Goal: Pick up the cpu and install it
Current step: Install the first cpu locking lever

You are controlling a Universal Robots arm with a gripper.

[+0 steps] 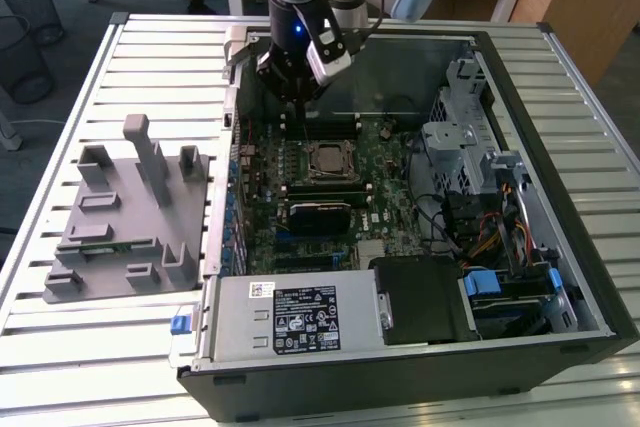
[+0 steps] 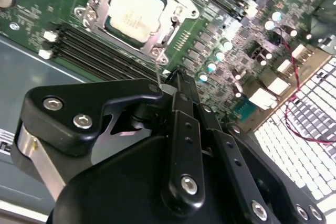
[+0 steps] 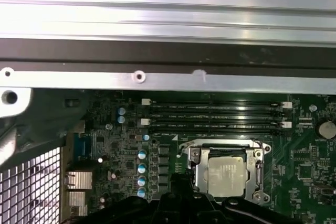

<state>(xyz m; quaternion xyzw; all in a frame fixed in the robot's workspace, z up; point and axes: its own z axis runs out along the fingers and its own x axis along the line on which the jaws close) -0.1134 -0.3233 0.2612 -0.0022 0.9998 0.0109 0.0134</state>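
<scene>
Hovering above the far side of the open black desktop computer case (image 1: 560, 277), the black two-fingered gripper (image 1: 292, 87) hangs over the green motherboard (image 1: 390, 212); its fingers are closed, and nothing can be seen held in it. Beside the case, toward the exterior view's left, a grey plastic fixture tray (image 1: 120, 222) lies on the slatted metal table (image 1: 80, 347). In both wrist views the cpu (image 3: 227, 174), a small flat silvery-grey square chip, already sits inside the metal-framed socket (image 3: 195, 156), just beside the long black memory slots (image 3: 215, 115). The likely risk is a descent that is off-centre, which could knock the socket frame or nudge the chip askew. A white label (image 1: 305, 317) on the grey power-supply box carries print too small to read, and the chip's markings are likewise illegible.
</scene>
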